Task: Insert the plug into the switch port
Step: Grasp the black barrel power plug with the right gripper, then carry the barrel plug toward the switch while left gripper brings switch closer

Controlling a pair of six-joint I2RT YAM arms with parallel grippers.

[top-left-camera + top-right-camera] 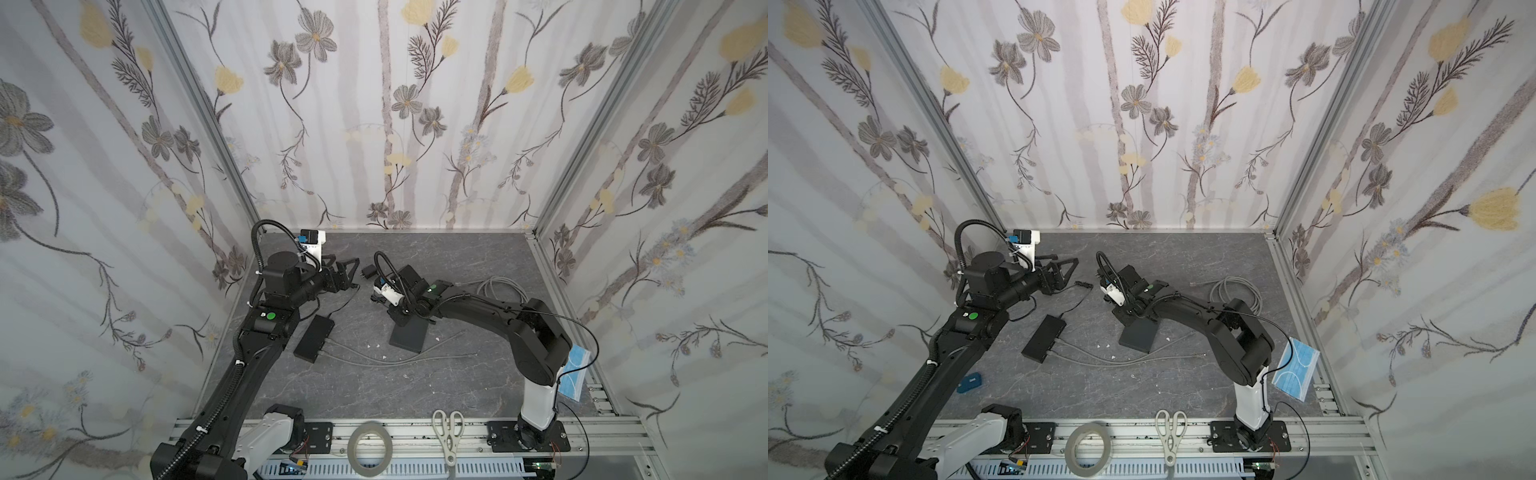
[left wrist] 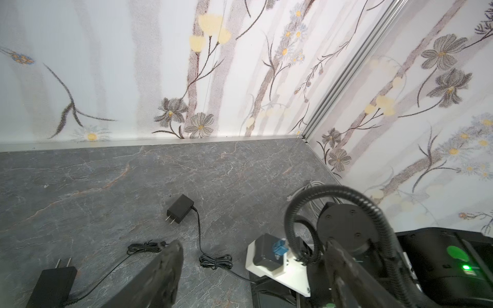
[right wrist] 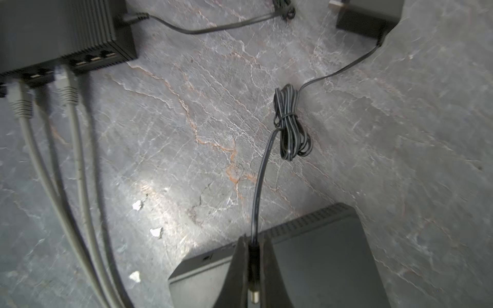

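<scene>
Plug [image 3: 253, 269] clamped between the fingers of the right gripper [image 3: 252, 238] in the right wrist view, metal tip toward the camera, cord [image 3: 260, 181] leading off to a tied bundle [image 3: 290, 125]; black switch [image 3: 320, 256] just beneath. Across bare table [image 3: 186, 120], second switch [image 3: 66, 29], grey cables [image 3: 72, 160] plugged in. Left wrist view: left gripper [image 2: 253, 246] spread wide, holding nothing, power adapter [image 2: 180, 209] lying beyond it. Both top views: right gripper over the switch [image 1: 409, 337] mid-table; left gripper near the far left corner.
</scene>
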